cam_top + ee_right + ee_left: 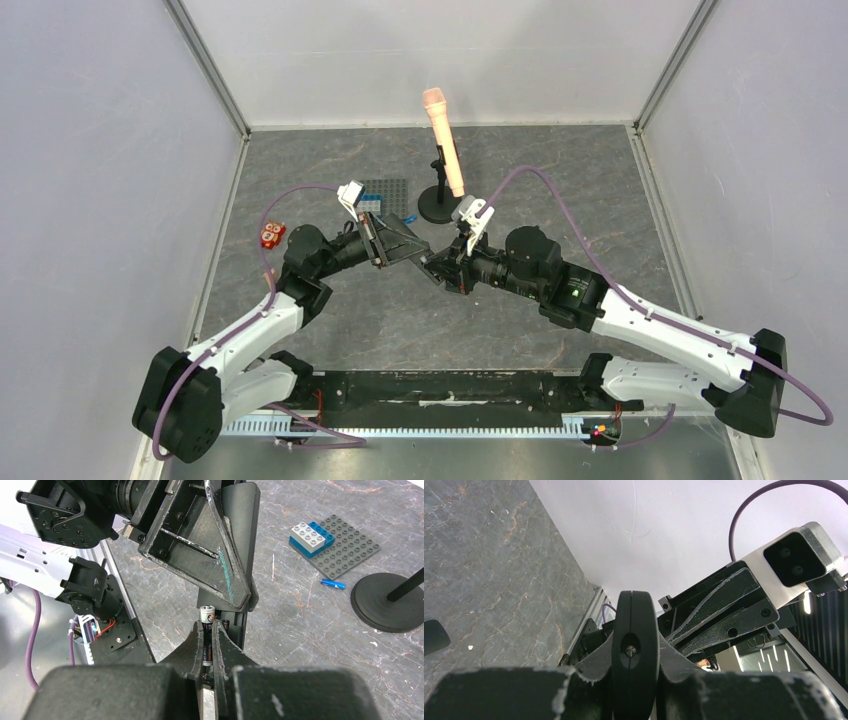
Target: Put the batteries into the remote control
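Battery, slim dark cylinder w/ pale tip (207, 615), pinched in right fingers (192, 647), long axis approx parallel to slim flat black plastic remote control (244, 530). Remote's open bay lies just beyond tip; left fingers (227, 580) clamp remote above surface.

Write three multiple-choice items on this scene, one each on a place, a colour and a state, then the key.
1. Where do the stacked bricks sit? A on the grey baseplate; B on the bare table; C on the round black stand.
2. What colour is the microphone? A blue; B peach; C green.
3. What is the right gripper doing? A hanging open; B shut on a battery; C shut on a brick.
Key: 1 A, they rest on the plate's corner; 2 B, its body is peach; 3 B, its fingers pinch it beside the remote control in the left gripper.
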Action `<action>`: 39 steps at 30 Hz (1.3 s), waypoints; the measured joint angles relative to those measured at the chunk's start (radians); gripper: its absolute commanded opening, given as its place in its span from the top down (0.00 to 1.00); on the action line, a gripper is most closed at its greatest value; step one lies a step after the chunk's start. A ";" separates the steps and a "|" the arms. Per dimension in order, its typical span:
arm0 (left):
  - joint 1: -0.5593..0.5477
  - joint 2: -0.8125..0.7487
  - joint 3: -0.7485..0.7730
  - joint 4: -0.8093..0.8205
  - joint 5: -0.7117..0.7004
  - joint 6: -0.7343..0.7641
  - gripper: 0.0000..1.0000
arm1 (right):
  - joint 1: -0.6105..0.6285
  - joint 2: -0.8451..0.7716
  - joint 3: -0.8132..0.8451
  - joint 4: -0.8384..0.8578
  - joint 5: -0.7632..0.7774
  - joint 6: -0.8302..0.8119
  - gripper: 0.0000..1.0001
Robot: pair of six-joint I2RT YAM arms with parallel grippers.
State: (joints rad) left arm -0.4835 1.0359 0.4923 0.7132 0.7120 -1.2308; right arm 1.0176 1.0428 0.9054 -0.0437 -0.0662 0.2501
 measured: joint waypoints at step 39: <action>0.000 -0.022 -0.041 0.012 -0.054 0.021 0.98 | 0.002 0.045 0.050 -0.116 -0.018 0.008 0.74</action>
State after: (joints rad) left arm -0.4835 1.0142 0.4511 0.7250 0.6579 -1.2098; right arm 1.0195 1.0882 0.9554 -0.1596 -0.0845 0.2581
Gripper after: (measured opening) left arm 0.245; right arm 0.232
